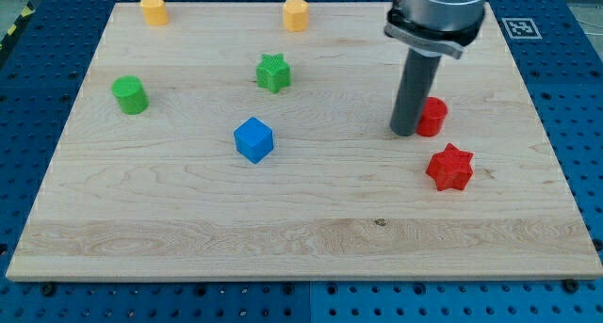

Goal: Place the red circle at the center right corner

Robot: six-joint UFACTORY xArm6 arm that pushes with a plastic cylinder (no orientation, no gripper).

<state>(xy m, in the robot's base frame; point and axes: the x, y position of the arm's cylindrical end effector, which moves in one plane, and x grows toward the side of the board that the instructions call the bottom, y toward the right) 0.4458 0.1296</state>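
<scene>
The arm carries no jaws to open or close, only a dark rod, and my tip (404, 132) is set on the wooden board (283, 238) pressed against the red circle (433, 117), which sits just to the tip's right toward the board's right side. Just below and right of the tip lies the red star (449, 168). Off to its left are the blue cube (253, 139), green star (273, 72) and green cylinder (130, 94), with two yellow blocks (154, 8) (296, 14) up along the top edge.
</scene>
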